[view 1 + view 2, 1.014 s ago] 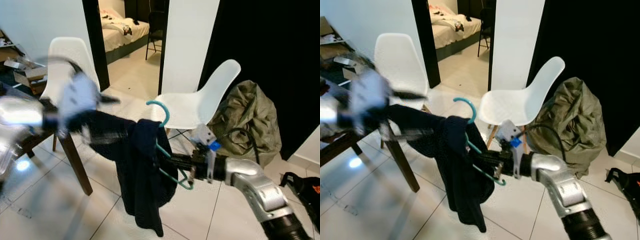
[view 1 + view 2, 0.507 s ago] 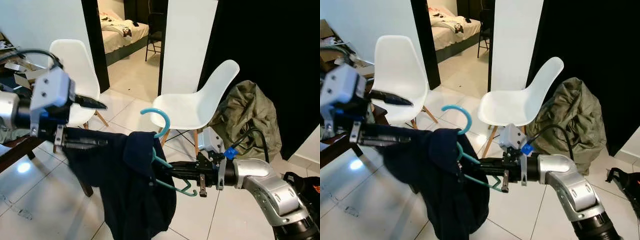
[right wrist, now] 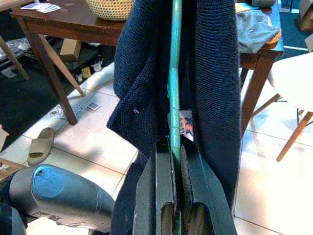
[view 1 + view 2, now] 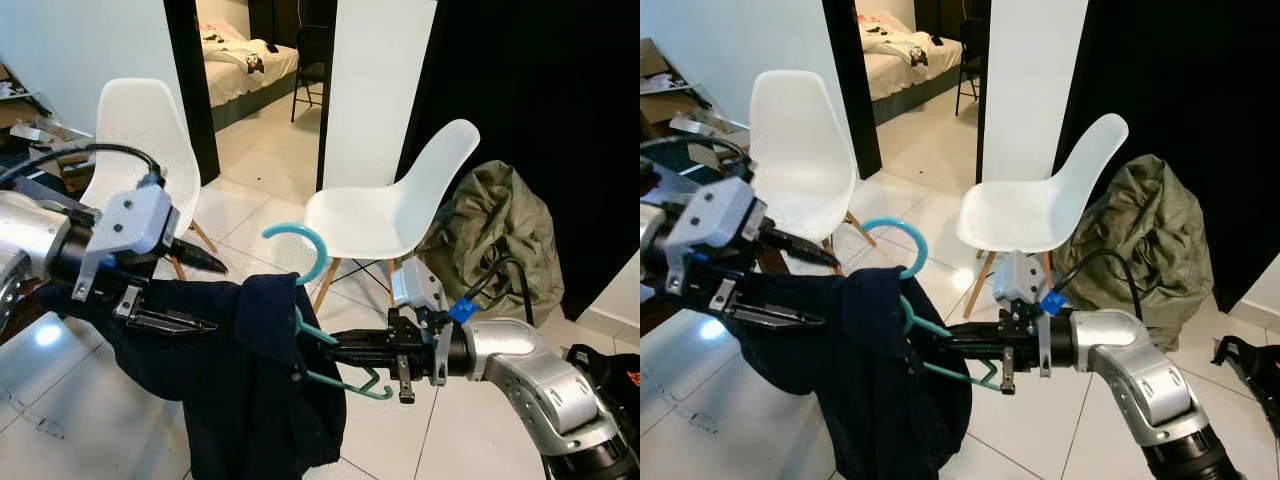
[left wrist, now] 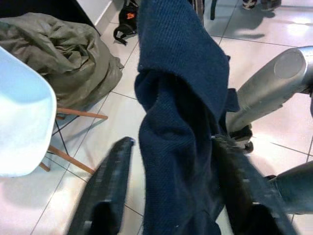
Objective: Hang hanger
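Teal plastic hanger [image 4: 318, 322] sits mid-scene, long axis running 9-to-3 straight out from right gripper [image 4: 345, 350]; fingers closed on upper sloping arm, hook at 11 o'clock of them. Dark navy knit garment [image 4: 250, 390] drapes over hanger. Left gripper [image 4: 195, 295] at 9 o'clock, fingers parted around garment fold. Right arm nearer hanger. Since half second ago: left gripper dropped lower and closer to hanger, hook shifted slightly left.

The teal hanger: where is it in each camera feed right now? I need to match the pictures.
Left eye view: teal hanger at centre, hook up, upper sloping arm held by the right tool.
Right eye view: left of centre, same pose.
Left wrist view: I cannot make it out; the navy garment covers it.
Right wrist view: bar runs up from the tool's fingers.
Shared landmark: the navy garment draped over it.
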Tool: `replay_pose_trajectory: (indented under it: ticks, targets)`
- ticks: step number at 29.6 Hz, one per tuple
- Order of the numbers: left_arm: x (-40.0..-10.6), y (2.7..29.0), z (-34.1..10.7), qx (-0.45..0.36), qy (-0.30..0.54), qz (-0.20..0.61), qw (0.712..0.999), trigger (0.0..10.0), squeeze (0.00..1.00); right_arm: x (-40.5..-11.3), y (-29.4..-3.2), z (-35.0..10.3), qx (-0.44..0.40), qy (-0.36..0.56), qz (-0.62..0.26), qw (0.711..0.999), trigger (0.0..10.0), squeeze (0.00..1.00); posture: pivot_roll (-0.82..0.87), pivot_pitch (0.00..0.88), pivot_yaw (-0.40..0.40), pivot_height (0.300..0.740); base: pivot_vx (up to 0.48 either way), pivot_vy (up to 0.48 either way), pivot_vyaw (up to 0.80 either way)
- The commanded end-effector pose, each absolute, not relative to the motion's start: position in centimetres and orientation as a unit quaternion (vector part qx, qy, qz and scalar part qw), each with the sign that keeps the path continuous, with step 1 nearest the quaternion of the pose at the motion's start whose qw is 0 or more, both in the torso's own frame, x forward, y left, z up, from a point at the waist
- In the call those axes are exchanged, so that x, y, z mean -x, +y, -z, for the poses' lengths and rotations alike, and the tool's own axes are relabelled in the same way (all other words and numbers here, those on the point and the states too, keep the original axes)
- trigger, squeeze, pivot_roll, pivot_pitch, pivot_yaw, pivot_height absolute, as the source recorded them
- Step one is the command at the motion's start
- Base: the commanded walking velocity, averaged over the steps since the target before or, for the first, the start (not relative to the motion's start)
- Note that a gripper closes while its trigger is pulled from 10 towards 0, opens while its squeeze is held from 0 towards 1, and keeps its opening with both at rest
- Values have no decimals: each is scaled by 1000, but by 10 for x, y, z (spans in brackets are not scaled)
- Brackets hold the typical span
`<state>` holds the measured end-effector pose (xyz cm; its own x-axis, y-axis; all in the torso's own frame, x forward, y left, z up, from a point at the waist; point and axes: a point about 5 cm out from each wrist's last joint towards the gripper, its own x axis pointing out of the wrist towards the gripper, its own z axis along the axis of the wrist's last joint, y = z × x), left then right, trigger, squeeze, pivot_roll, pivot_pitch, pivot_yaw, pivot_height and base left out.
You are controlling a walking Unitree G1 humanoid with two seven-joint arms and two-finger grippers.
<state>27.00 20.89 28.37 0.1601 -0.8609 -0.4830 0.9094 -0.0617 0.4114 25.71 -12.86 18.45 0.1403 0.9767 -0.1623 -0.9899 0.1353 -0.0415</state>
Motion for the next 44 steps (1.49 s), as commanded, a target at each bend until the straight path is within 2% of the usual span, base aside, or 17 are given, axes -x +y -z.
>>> replay_pose_trajectory:
  ticks: [1,5,15,17,20,23,25,27,29,31,35,36,37,44]
  targets:
    - [-269,213,-280,-345,61,646,678,0,0,-253,-124,-193,71,26,-666,742,10000,0,47,0,-6,740,0,0,0]
    - [-267,212,-272,-343,83,657,666,0,0,-252,-124,-194,70,26,-669,739,10000,0,44,0,-4,740,0,0,0]
    - [-265,213,-268,-349,100,658,659,0,0,-251,-122,-196,69,22,-672,737,10000,0,44,0,-3,740,0,0,0]
    - [-262,209,-258,-352,114,666,647,0,0,-252,-120,-201,60,8,-672,738,10000,0,47,0,-6,740,0,0,0]
    - [-261,205,-254,-346,113,671,646,0,0,-254,-118,-205,53,-3,-671,740,10000,0,47,0,-7,740,0,0,0]
    - [-264,201,-253,-333,92,664,663,0,0,-258,-115,-209,47,-17,-663,747,10000,0,47,0,-7,740,0,0,0]
    - [-264,201,-253,-333,92,664,663,0,0,-258,-115,-209,47,-17,-663,747,10000,0,47,0,-7,740,0,0,0]
    - [-269,200,-264,-324,56,650,685,0,0,-264,-113,-203,60,-6,-649,759,10000,0,50,0,-12,740,0,0,0]
    - [-269,200,-264,-324,56,650,685,0,0,-264,-113,-203,60,-6,-649,759,10000,0,50,0,-12,740,0,0,0]
    - [-271,199,-279,-314,19,640,701,0,0,-268,-111,-197,68,4,-635,769,10000,0,50,0,-16,740,0,0,0]
    - [-271,200,-284,-311,10,638,705,0,0,-270,-109,-196,54,2,-626,778,10000,0,51,0,-15,740,0,0,0]
    - [-270,200,-283,-311,12,638,704,0,0,-272,-109,-200,26,-5,-620,784,10000,812,50,0,-16,740,0,0,0]
    - [-270,201,-281,-312,14,638,704,0,0,-273,-109,-204,6,-16,-621,783,10000,1000,50,0,-16,740,0,0,0]
    - [-272,205,-281,-322,21,626,710,0,0,-277,-117,-218,-66,-64,-600,794,10000,1000,50,0,-17,740,0,0,0]
